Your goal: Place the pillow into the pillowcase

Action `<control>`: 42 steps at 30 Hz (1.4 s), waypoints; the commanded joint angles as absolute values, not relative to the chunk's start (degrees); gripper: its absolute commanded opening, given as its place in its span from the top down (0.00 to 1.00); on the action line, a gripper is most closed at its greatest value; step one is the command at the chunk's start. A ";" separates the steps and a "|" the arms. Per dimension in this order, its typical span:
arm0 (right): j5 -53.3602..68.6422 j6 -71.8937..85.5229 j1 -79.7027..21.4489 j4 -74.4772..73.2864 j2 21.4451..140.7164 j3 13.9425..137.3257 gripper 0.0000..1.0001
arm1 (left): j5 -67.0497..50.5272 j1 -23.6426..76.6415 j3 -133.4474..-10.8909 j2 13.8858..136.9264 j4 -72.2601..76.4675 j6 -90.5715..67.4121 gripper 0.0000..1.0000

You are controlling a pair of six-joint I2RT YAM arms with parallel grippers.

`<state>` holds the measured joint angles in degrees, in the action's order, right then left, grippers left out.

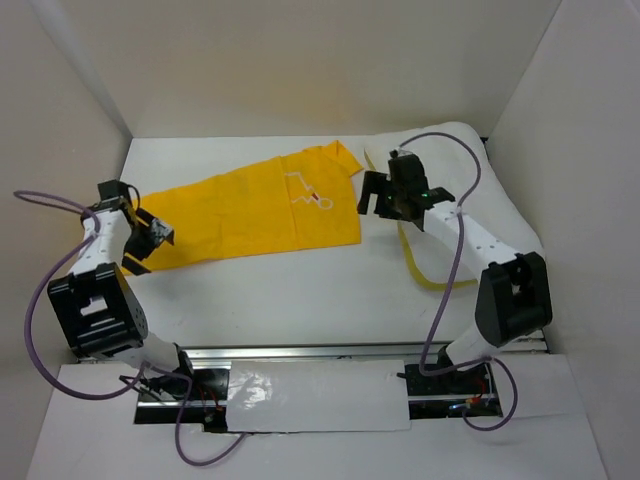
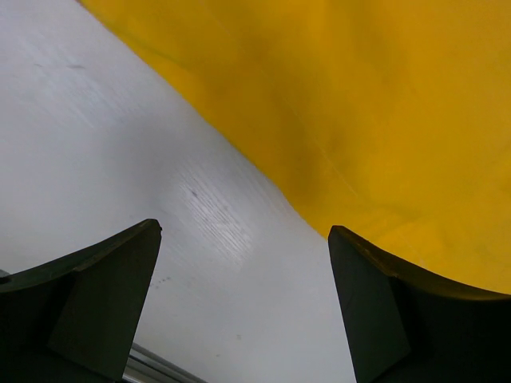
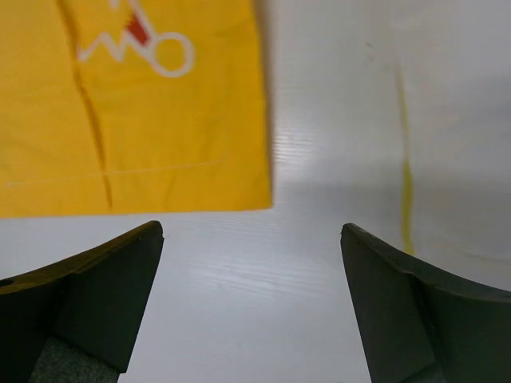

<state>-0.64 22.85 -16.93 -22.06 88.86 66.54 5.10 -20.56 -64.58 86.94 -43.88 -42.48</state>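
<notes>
Jaws apart on both arms, nothing held.
My left gripper is at the flat pillowcase's left end; my right gripper is between pillowcase and pillow.

A white table sits boxed in by plain off-white walls behind and on both sides. A metal rail runs along its near edge. Light is even, shadows soft.
</notes>
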 commanded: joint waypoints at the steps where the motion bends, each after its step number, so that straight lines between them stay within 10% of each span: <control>1: -5.35 20.21 -21.95 -24.87 90.52 72.49 0.01 | 3.96 -27.76 -65.91 88.06 -43.51 -44.47 0.01; 21: -11.60 28.83 -28.04 -29.00 124.89 92.72 0.04 | 4.58 -41.84 -73.39 95.98 -42.80 -45.53 0.01; 24: -12.13 28.83 -28.74 -28.39 124.28 90.36 0.27 | 3.70 -41.84 -73.39 95.36 -41.67 -45.00 0.01; 25: -12.65 29.35 -29.35 -28.39 124.28 89.83 0.56 | 3.17 -41.84 -72.69 94.06 -41.66 -44.48 0.01; 26: -13.18 29.36 -29.36 -28.39 123.32 89.22 0.56 | 2.03 -41.84 -72.08 93.52 -40.70 -44.47 0.01; 29: -17.30 29.88 -29.36 -29.61 120.86 89.21 1.00 | -0.17 -41.84 -70.85 92.64 -38.94 -43.07 0.01; 42: -23.12 24.53 -18.11 -32.96 97.05 84.11 1.00 | 3.60 -19.87 -71.81 91.93 -38.41 -39.73 0.01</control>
<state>-19.70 27.03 -19.55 -32.25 104.64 84.51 1.54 -22.76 -70.26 92.88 -39.00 -41.60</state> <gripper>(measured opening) 0.009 0.992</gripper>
